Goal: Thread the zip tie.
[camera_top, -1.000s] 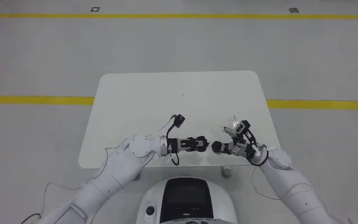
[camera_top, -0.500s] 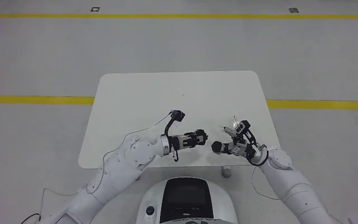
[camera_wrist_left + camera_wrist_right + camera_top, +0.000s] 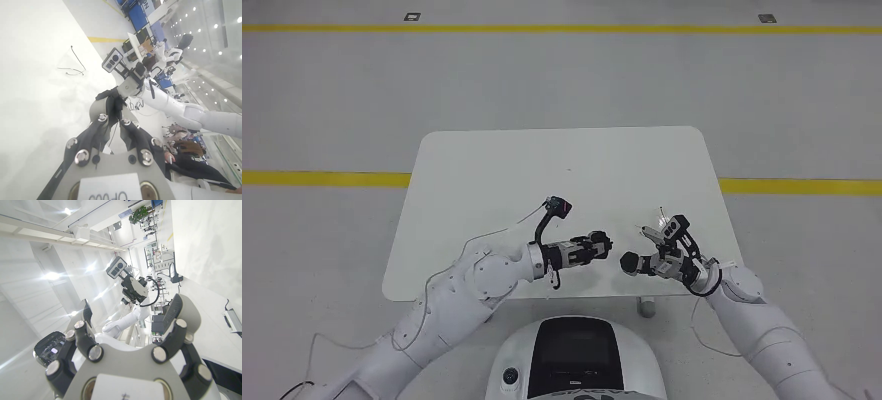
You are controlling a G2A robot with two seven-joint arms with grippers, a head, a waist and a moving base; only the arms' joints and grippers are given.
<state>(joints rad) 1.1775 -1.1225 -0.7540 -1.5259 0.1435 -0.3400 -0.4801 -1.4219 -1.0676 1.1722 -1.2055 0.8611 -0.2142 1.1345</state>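
Note:
In the left wrist view my left gripper (image 3: 111, 98) is shut, and a thin black zip tie (image 3: 114, 132) runs down between its fingers. From above, the left gripper (image 3: 604, 243) hovers over the front part of the white table (image 3: 542, 170). My right gripper (image 3: 627, 263) sits a short gap away, facing it. In its own view the right gripper (image 3: 130, 310) is open with nothing between its ribbed pads (image 3: 173, 309). The left arm's wrist (image 3: 134, 289) shows farther off.
Two or three loose black zip ties (image 3: 77, 60) lie on the table (image 3: 28, 56) beyond the grippers. The table's front edge (image 3: 572, 297) runs just below both grippers. The right arm (image 3: 170, 102) fills the space behind the left gripper.
The left gripper has drawn back from the right gripper, which it met tip to tip a second ago, and shifted slightly toward the table's far side. The right arm has stayed still.

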